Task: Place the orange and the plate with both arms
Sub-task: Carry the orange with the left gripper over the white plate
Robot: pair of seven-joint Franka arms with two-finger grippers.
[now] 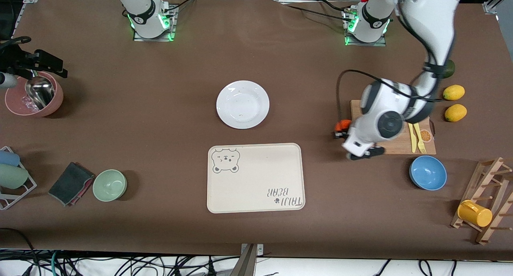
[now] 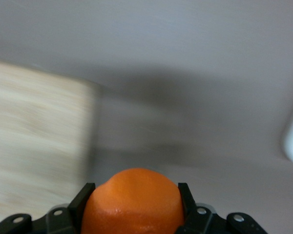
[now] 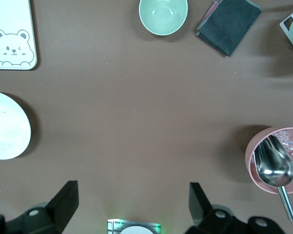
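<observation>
- Brown table (image 1: 120, 119), carrying everything below.
- Cream bear-print tray (image 1: 256, 179) near the front camera, just nearer than the plate.
- White plate (image 1: 243, 104) lying flat and bare at mid-table, well apart from both grippers; also seen in the right wrist view (image 3: 5, 126).
- Wooden cutting board (image 1: 400, 143) toward the left arm's end, with a yellow knife and fork (image 1: 417, 137) on it.
- Pink bowl (image 1: 34, 97) with a metal scoop (image 1: 39, 92) toward the right arm's end.
- Blue bowl (image 1: 428, 172) nearer the camera than the board; green bowl (image 1: 110, 185) beside a dark cloth (image 1: 71, 183).
- Left gripper (image 1: 340, 130) raised over the table just off the board's edge, jaws narrowed and clamped on the orange (image 2: 133, 201).
- Right gripper (image 3: 132, 202) waiting high above the table toward its own end, jaws spread wide, holding nothing.
- Two lemons (image 1: 454, 92) and an avocado (image 1: 449, 68) beside the board.
- Orange (image 1: 342, 126) held between the left fingers (image 2: 83, 201), over the table between board and plate.
</observation>
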